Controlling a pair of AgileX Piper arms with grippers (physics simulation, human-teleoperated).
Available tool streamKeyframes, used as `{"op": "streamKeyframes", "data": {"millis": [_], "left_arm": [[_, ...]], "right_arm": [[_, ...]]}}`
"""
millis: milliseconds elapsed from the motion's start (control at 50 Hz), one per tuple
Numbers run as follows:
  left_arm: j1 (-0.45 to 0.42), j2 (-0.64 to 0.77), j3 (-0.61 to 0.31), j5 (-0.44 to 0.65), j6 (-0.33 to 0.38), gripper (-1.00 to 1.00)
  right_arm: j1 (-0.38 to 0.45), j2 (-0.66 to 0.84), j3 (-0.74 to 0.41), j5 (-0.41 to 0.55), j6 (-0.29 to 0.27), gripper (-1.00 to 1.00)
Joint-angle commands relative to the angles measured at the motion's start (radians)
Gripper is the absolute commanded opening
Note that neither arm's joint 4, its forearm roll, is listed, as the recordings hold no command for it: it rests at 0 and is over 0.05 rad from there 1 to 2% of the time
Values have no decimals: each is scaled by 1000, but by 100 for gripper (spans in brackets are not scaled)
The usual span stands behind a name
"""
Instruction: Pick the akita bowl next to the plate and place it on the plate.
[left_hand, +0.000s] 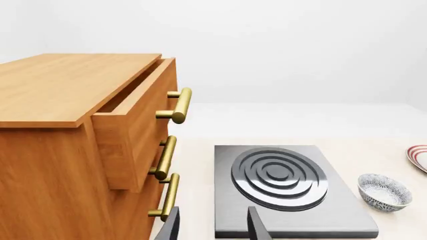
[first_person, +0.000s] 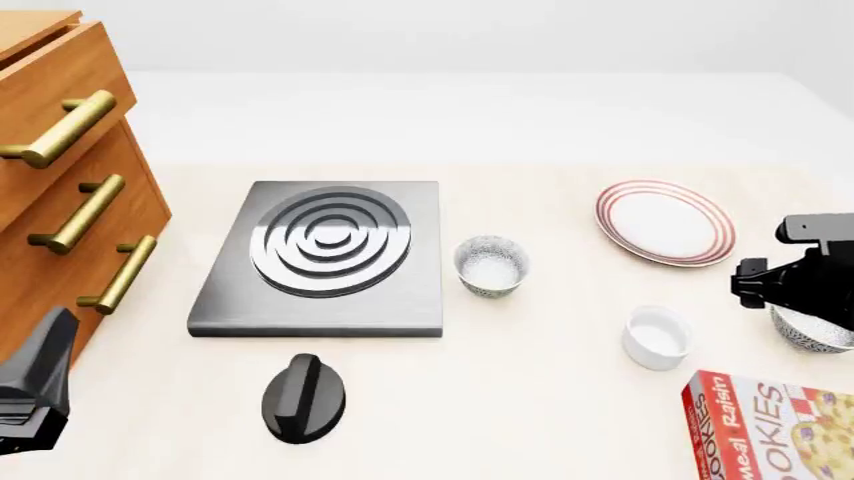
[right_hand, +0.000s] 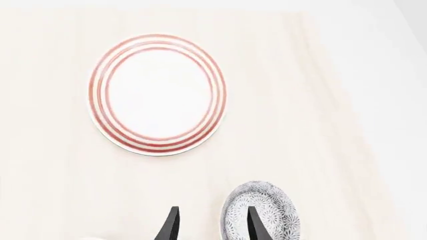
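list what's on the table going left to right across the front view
wooden drawer cabinet → stove burner plate → speckled bowl by the burner → white ramekin → right gripper over the akita bowl

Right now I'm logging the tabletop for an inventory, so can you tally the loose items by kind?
Speckled bowls: 2
Plain white cup: 1
Plate: 1
Hotplate: 1
Black knob: 1
Cookie box: 1
Total: 7
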Motion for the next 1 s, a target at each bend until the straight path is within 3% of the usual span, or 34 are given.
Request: {"op": "streamKeyframes", "data": {"millis": [20, 420, 460, 500, 560, 700, 720, 760, 1000], "left_arm": [[0, 0, 0, 0, 0, 100], [0, 0, 0, 0, 0, 100], [0, 0, 0, 0, 0, 100], [0, 0, 0, 0, 0, 100], [0, 0, 0, 0, 0, 100], [0, 0, 0, 0, 0, 100], [0, 0, 0, 0, 0, 100], [0, 0, 0, 0, 0, 100], [0, 0, 0, 0, 0, 100]], "right_arm": [[-12, 41, 10, -30, -6, 100], [-8, 97, 15, -57, -7, 100], [-6, 72, -4, -11, -6, 100], [-5, 115, 12, -67, -5, 100], [-4, 125, 11, -71, -7, 100], [-2, 135, -2, -65, -13, 100], [-1, 106, -18, -20, -13, 100], [0, 139, -4, -65, -14, 100], [-14, 165, 23, -104, -15, 100]]}}
